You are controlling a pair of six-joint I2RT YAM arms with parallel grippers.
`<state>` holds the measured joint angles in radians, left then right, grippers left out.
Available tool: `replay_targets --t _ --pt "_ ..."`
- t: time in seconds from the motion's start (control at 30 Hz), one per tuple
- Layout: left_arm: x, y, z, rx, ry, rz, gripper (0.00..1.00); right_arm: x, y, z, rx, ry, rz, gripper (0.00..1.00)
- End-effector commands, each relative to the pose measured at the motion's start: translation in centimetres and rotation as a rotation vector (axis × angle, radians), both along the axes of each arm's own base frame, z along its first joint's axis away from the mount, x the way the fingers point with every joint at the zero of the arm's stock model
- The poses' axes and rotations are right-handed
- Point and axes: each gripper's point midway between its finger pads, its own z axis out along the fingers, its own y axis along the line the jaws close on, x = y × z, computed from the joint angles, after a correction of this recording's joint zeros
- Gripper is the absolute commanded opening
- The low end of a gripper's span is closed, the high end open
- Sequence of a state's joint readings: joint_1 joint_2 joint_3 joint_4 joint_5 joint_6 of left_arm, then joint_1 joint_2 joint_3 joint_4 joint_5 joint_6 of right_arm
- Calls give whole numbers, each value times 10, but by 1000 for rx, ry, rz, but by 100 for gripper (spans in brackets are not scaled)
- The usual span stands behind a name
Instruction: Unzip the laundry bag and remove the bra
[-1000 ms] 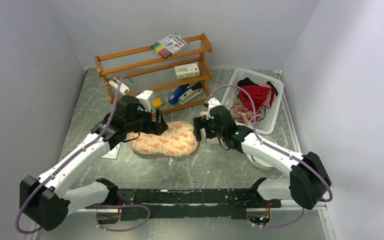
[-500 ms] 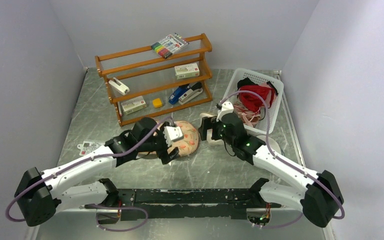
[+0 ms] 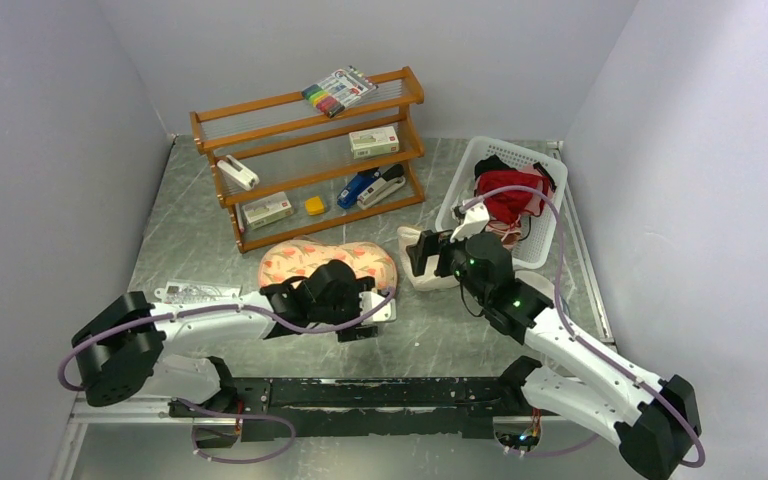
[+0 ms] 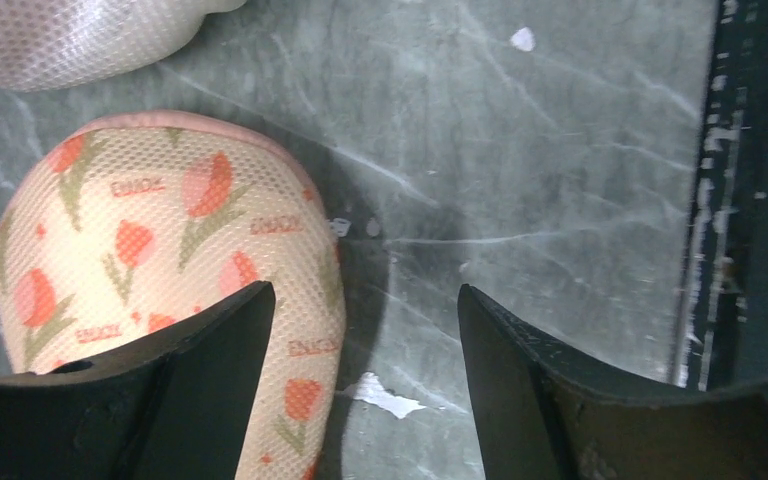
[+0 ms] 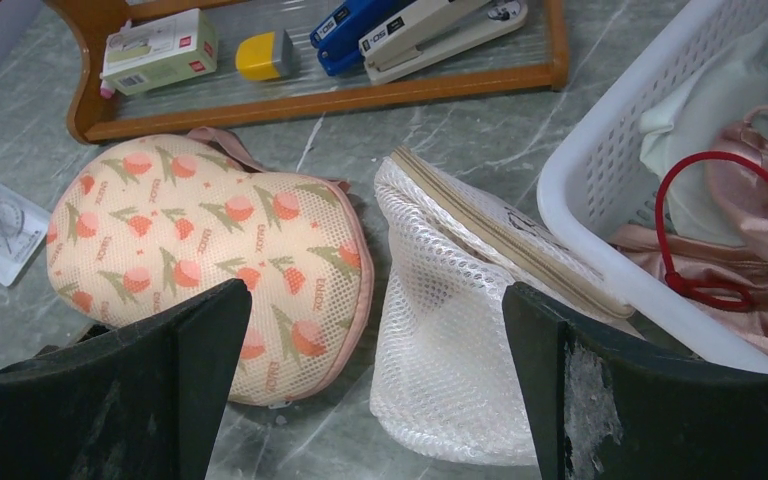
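Note:
The laundry bag (image 3: 305, 262), a peach-pink floral case, lies closed on the table left of centre. It also shows in the left wrist view (image 4: 150, 240) and in the right wrist view (image 5: 210, 240). My left gripper (image 3: 360, 328) is open and empty, low at the bag's near right end (image 4: 365, 385). One of its fingers (image 4: 200, 390) is over the bag's edge. My right gripper (image 3: 425, 258) is open and empty, just right of the bag (image 5: 375, 390). The bra is not in view.
A cream-white mesh cone-shaped pouch (image 5: 460, 320) stands between the bag and a white basket (image 3: 472, 165) of red and pink garments. A wooden shelf rack (image 3: 310, 160) stands behind. A paper leaflet (image 3: 195, 293) lies at the left. The black rail (image 4: 750, 200) runs along the near edge.
My left arm swept from behind the bag around to its near right end and came down low. My right gripper drew back a little to the right. The bag stayed in place.

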<state>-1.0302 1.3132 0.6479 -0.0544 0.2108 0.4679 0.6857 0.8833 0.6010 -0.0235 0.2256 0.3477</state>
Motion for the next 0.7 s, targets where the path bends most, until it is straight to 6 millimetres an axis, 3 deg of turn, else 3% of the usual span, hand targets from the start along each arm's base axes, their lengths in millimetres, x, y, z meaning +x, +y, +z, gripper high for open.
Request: replay_targets --t 0.0,0.17,0.3,0.47,0.6,0.67 --pt "26 -9 14 -47 -143 66 76 1 -5 7 13 -31 -20 100" --pt "31 -9 -3 23 -113 85 69 3 0 5 -6 -27 3 100" --pt "30 -10 -11 45 -92 82 71 6 1 4 -6 -22 -2 100" --pt "49 2 -25 142 -130 184 63 5 4 7 17 -29 8 100" --pt "54 1 -29 184 -100 225 44 4 8 3 6 -18 34 100" --pt "55 2 -30 205 -73 230 29 3 9 0 0 -4 43 100"
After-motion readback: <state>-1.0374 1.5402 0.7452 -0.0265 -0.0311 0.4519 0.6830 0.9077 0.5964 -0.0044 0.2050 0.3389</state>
